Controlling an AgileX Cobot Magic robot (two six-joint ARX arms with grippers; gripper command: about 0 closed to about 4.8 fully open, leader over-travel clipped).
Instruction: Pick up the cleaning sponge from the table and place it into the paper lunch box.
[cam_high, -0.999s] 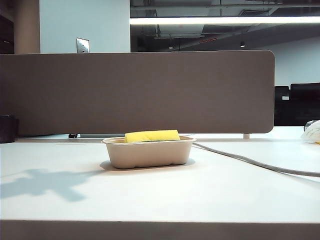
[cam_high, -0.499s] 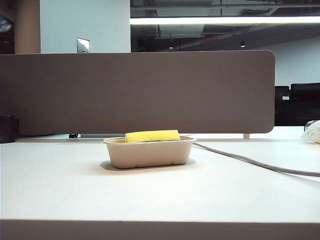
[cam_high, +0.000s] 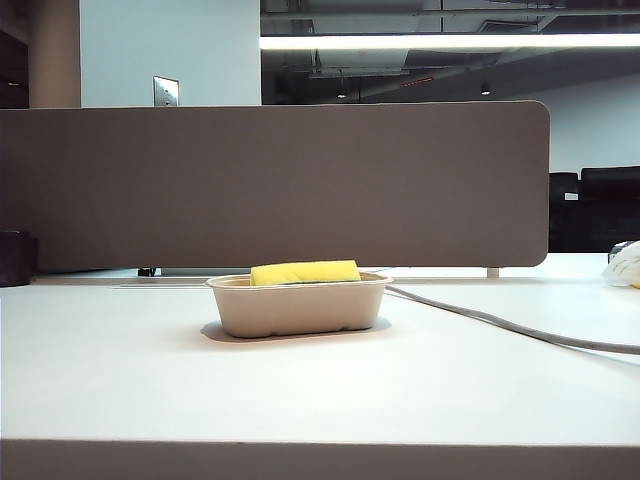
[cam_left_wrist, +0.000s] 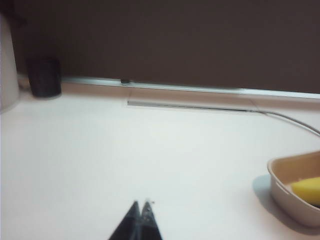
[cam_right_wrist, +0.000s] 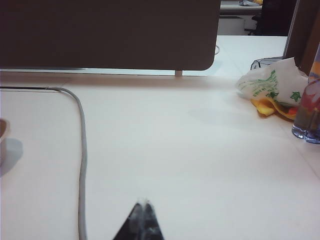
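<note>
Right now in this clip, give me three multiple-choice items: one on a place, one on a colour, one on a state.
1. Where is the bright yellow foam cleaning sponge?
A. On the bare white table
B. Inside the beige moulded paper-pulp lunch box
C. In an end effector

2. What colour is the cable lying across the white table?
A. Grey
B. Red
C. Blue

3. How do the left end effector and right end effector stand?
A. Both wide open
B. Both shut, empty
C. Left holding the sponge

Answers: 1 B, the sponge rests above the box rim; 2 A, it shows pale grey; 3 B, both wrist views show fingertips together with nothing between.
</note>
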